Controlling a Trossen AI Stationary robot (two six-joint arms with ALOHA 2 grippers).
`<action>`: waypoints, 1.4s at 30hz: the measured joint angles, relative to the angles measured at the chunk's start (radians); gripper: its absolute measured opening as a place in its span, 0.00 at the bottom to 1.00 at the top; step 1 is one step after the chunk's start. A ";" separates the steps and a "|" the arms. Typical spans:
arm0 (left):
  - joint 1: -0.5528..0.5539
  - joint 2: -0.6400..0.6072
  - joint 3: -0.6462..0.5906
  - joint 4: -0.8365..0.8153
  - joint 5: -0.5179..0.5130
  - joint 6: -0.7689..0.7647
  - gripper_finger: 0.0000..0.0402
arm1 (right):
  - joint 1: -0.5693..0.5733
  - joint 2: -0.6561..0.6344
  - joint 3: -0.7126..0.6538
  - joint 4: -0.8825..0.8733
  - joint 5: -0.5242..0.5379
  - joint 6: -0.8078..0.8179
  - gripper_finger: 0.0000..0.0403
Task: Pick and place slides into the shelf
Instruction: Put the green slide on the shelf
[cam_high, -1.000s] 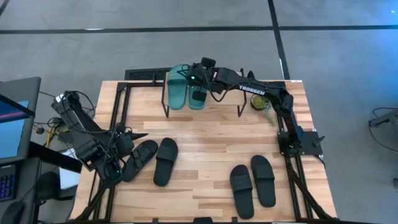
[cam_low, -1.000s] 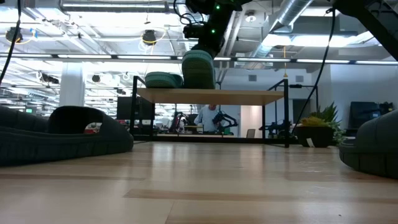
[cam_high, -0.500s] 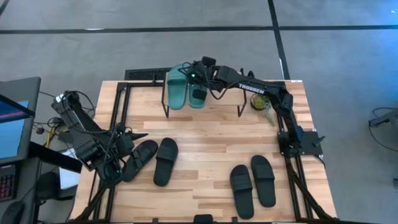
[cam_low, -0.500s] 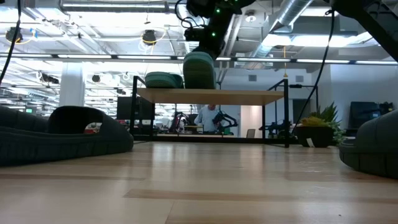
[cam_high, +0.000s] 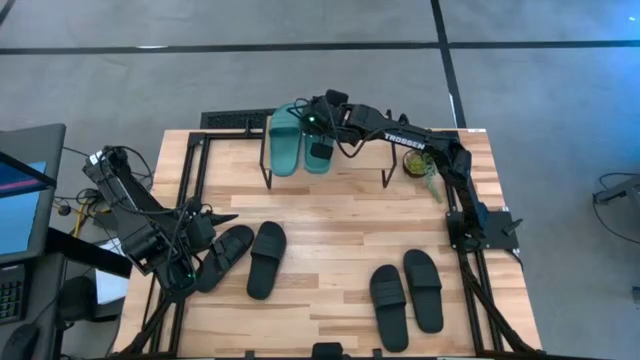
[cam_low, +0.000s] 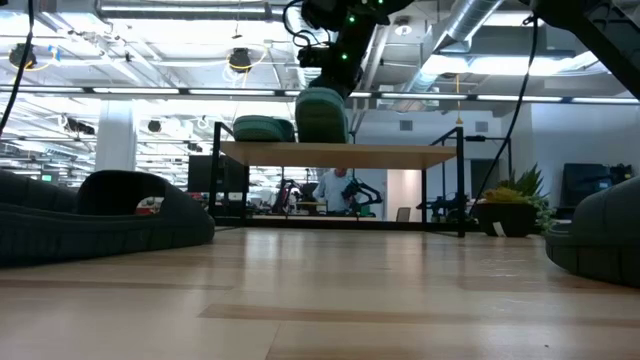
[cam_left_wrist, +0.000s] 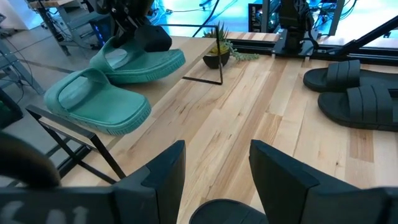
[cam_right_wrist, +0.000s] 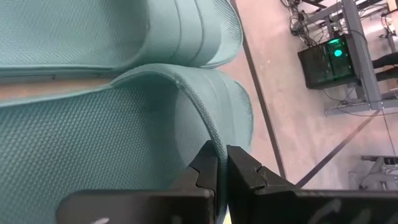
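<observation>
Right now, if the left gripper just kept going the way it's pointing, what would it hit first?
Probably bare tabletop: the left gripper, open, faces a clear lane between the shelf and a black slide. Depth is unclear.

The nearer teal slide (cam_right_wrist: 93, 162) is cut off by the right wrist view's edges. In the low view, black slides (cam_low: 100, 215) are cut off at both sides. The potted plant (cam_high: 418, 165) is partly hidden under the right arm.
</observation>
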 joint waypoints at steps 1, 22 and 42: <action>0.000 0.000 0.000 0.000 0.000 0.000 0.42 | 0.000 0.000 0.000 0.000 0.000 0.000 0.01; 0.000 0.000 0.000 0.003 0.000 -0.001 0.42 | -0.008 0.001 0.000 0.023 -0.017 0.003 0.08; -0.001 0.001 0.000 0.003 0.016 -0.010 0.42 | 0.000 0.047 0.001 0.012 -0.043 -0.008 0.09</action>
